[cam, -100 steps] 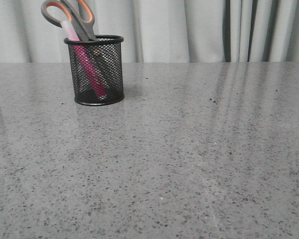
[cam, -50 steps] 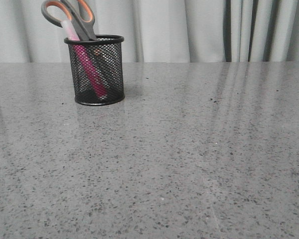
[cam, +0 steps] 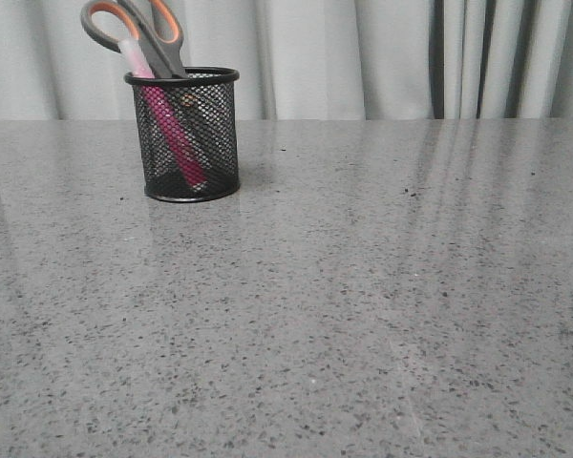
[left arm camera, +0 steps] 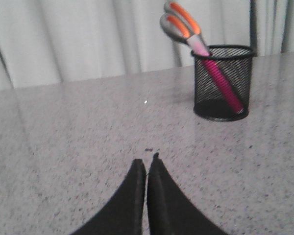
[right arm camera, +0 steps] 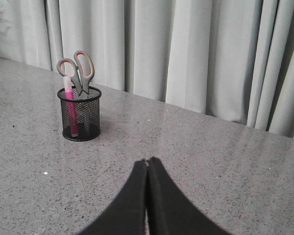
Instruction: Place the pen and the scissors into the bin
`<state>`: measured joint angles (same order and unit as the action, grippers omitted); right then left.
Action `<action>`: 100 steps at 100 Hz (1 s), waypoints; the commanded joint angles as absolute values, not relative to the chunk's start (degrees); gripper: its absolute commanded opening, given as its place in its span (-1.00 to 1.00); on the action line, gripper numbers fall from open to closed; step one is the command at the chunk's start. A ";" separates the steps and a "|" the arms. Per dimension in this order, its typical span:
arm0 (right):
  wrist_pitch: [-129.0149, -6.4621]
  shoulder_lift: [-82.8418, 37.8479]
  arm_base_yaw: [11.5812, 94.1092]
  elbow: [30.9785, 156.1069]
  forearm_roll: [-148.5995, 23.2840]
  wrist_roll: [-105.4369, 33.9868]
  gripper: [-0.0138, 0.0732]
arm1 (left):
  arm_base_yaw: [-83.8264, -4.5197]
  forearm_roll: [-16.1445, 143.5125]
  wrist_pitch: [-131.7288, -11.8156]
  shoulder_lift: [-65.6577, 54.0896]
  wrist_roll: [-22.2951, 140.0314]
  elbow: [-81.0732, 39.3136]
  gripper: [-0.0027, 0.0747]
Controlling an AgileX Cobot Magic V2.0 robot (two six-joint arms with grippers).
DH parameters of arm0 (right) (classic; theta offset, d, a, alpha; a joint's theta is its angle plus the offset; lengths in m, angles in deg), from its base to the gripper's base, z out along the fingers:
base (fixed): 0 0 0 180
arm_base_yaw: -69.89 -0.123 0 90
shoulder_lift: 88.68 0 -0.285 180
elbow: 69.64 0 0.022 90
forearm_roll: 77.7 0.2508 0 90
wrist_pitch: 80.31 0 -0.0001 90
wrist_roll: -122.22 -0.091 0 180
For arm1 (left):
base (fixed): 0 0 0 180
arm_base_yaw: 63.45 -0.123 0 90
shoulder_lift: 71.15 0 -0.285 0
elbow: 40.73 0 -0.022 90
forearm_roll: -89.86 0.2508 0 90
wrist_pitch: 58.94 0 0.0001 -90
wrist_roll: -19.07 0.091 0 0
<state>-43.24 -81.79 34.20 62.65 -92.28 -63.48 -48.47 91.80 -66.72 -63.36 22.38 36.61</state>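
The slim magenta-pink pen (cam: 172, 134) and the grey, orange-lined scissors (cam: 138, 33) both stand in the round black wire-mesh bin (cam: 183, 134), upper left of the front view, so nothing seems left. The left gripper (left arm camera: 147, 164) and right gripper (right arm camera: 147, 164) are pressed together, empty. Nothing has visibly changed since the earlier frames.

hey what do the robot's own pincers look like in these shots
Only the fingertips show, in the wrist views. The left pincer has two plain matte black fingers, wide at the base and curving to narrow tips. The right pincer looks the same. No cables, markings or arm links are visible.
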 commanded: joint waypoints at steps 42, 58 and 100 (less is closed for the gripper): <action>-47.11 -82.10 34.30 63.86 -92.90 -63.08 -0.84 | -51.79 91.95 -74.82 -65.45 21.57 39.07 -0.98; -47.11 -82.10 34.30 63.86 -92.90 -63.08 -0.84 | -51.79 91.95 -74.82 -65.45 21.57 39.07 -0.98; -46.26 -82.10 34.30 63.42 -94.38 -63.08 -0.84 | -51.79 91.95 -74.82 -65.45 21.57 39.07 -0.98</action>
